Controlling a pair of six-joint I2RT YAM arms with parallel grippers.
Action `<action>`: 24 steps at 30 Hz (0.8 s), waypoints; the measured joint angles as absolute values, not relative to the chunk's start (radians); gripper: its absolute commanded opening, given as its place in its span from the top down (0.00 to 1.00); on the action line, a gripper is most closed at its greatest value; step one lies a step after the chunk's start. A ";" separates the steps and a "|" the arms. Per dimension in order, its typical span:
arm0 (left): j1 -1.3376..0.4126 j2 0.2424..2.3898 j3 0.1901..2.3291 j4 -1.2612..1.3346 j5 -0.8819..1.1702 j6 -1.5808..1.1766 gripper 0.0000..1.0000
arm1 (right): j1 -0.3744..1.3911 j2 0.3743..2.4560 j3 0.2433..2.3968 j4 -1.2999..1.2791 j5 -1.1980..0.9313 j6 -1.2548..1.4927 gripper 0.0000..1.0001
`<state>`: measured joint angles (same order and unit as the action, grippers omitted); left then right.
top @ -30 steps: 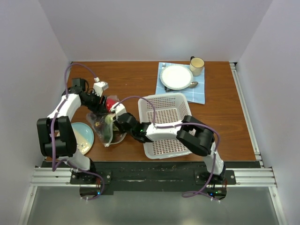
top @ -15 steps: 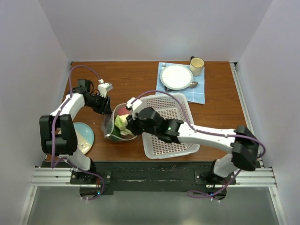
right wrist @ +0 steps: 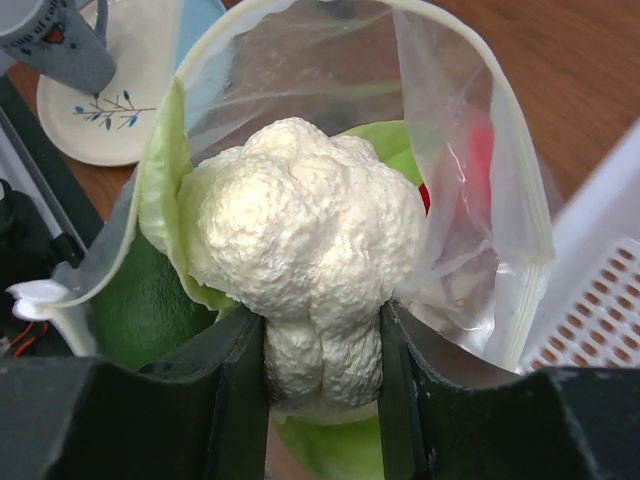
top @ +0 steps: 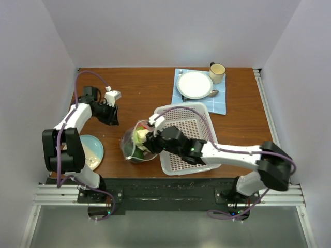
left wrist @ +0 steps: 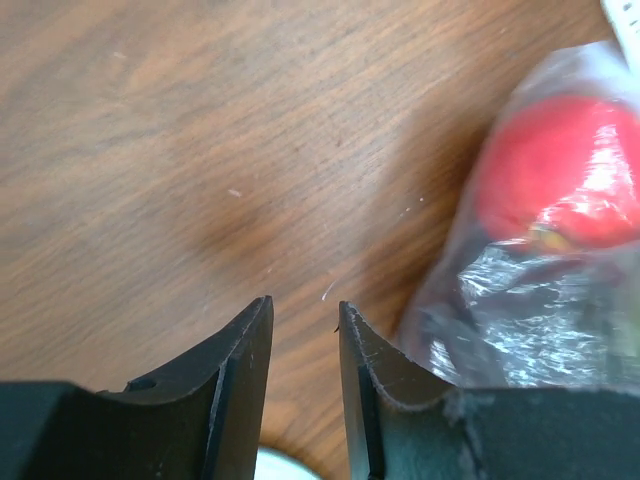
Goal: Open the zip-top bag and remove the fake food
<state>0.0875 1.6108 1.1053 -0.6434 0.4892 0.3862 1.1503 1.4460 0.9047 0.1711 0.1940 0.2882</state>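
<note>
The zip-top bag (top: 130, 150) lies on the table between the light blue plate and the white basket, its mouth held wide open (right wrist: 520, 210). My right gripper (top: 143, 139) is shut on the cream-white lumpy fake food (right wrist: 300, 230) at the bag's mouth. A dark green piece (right wrist: 140, 310) and the red ball-like fruit (right wrist: 478, 150) lie inside the bag. My left gripper (top: 112, 119) is apart from the bag, to its far left. Its jaws (left wrist: 303, 312) stand slightly open with only bare wood between them. The bag (left wrist: 520, 320) and the red fruit (left wrist: 560, 170) show to its right.
A white perforated basket (top: 173, 109) stands right of the bag, under my right arm. A light blue plate (top: 95, 147) lies at the near left. At the back right a white plate (top: 195, 84) sits on a blue cloth, with a cup (top: 217, 71) beside it.
My left gripper has closed a little and stayed where it was. My right gripper, holding the cream-white piece, has moved right and nearer, and the bag has shifted with it.
</note>
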 measured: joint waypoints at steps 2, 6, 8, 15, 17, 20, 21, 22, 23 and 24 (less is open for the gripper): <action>0.101 1.588 1.135 -0.680 0.490 0.389 0.63 | 1.152 1.570 0.960 0.210 0.175 0.300 0.98; 0.198 1.565 1.292 -0.767 0.510 0.428 0.63 | 1.167 1.789 1.109 0.245 0.137 0.310 1.00; 0.286 1.569 1.406 -0.802 0.523 0.455 0.64 | 1.175 1.901 1.245 0.246 0.129 0.308 1.00; 0.474 1.589 1.581 -0.874 0.546 0.537 0.64 | 1.166 2.170 1.706 0.125 0.097 0.233 1.00; 0.474 1.589 1.557 -0.889 0.554 0.551 0.64 | 1.153 2.174 1.741 0.102 0.083 0.222 1.00; 0.465 1.592 1.494 -0.908 0.580 0.571 0.64 | 1.133 2.081 1.591 0.139 0.083 0.224 1.00; 0.461 1.595 1.478 -0.912 0.588 0.574 0.64 | 1.128 2.046 1.528 0.150 0.085 0.231 1.00; 0.455 1.600 1.458 -0.918 0.598 0.580 0.64 | 1.123 2.006 1.447 0.165 0.088 0.242 1.00; 0.445 1.605 1.437 -0.923 0.605 0.586 0.64 | 1.119 1.967 1.357 0.189 0.092 0.262 1.00; 0.430 1.609 1.415 -0.926 0.609 0.590 0.64 | 1.118 1.946 1.301 0.196 0.096 0.277 1.00</action>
<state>0.4305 1.6093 1.4147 -0.9260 0.6094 0.5896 1.1175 1.9465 1.3006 0.1959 0.0959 0.2771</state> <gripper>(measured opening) 0.365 0.452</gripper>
